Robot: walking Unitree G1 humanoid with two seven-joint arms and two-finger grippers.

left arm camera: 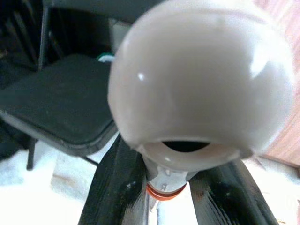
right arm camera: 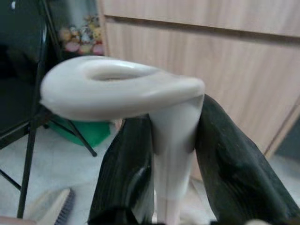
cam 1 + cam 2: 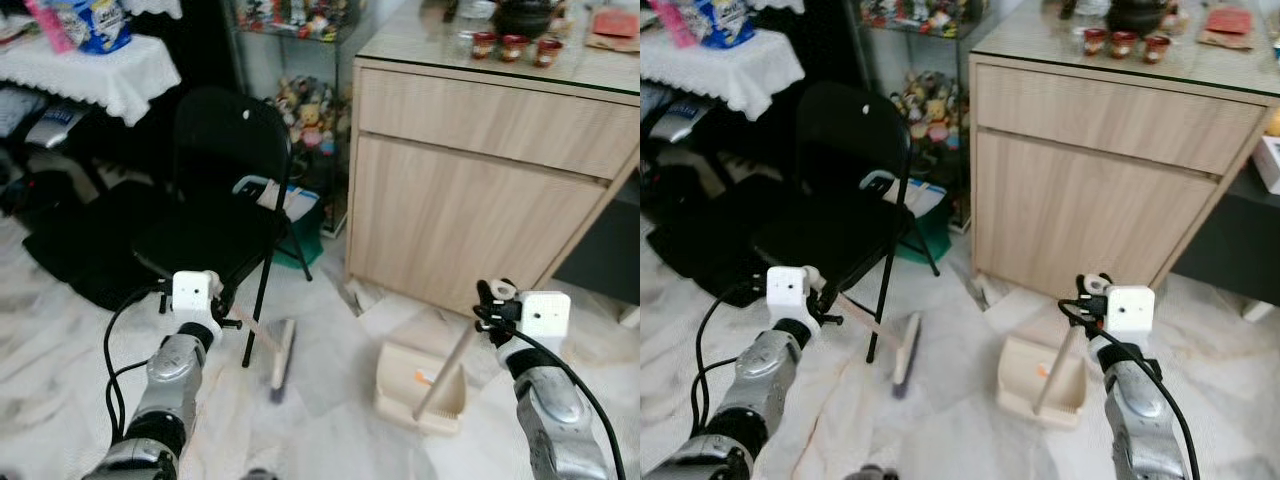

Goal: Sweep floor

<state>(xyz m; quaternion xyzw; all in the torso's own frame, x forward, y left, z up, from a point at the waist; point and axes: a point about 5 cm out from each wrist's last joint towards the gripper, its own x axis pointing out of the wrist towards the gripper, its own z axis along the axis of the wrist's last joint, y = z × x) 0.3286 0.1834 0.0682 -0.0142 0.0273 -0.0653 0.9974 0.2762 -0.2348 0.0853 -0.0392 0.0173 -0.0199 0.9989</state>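
The broom (image 3: pixel 279 355) rests with its bristles on the pale marble floor (image 3: pixel 330 430), just beside the front leg of the black folding chair (image 3: pixel 222 190), and its thin handle slopes up and back to the left gripper (image 3: pixel 226 318). In the left wrist view the two black fingers (image 1: pixel 117 187) press on either side of the handle, right beneath its rounded grey end cap (a high grip, probably so the head can swing in a long arc while the arm stays clear of the floor).

To the right, the cream dustpan (image 3: pixel 420 385) sits flat on the floor in front of the wooden cabinet (image 3: pixel 470 190), well apart from the broom head. Its upright handle rises to the right gripper (image 3: pixel 488 310), whose fingers (image 2: pixel 225 159) are clamped around the stem directly under the looped top, which should keep the pan steady and its mouth down on the floor.

The pan's closed side wall appears to face the broom, but the two are set up as a pair: one tool pushes, the other receives. No dirt can be made out on the tiles between them. My reading is that sweeping is only getting under way, with the gap between brush and pan yet to be closed.
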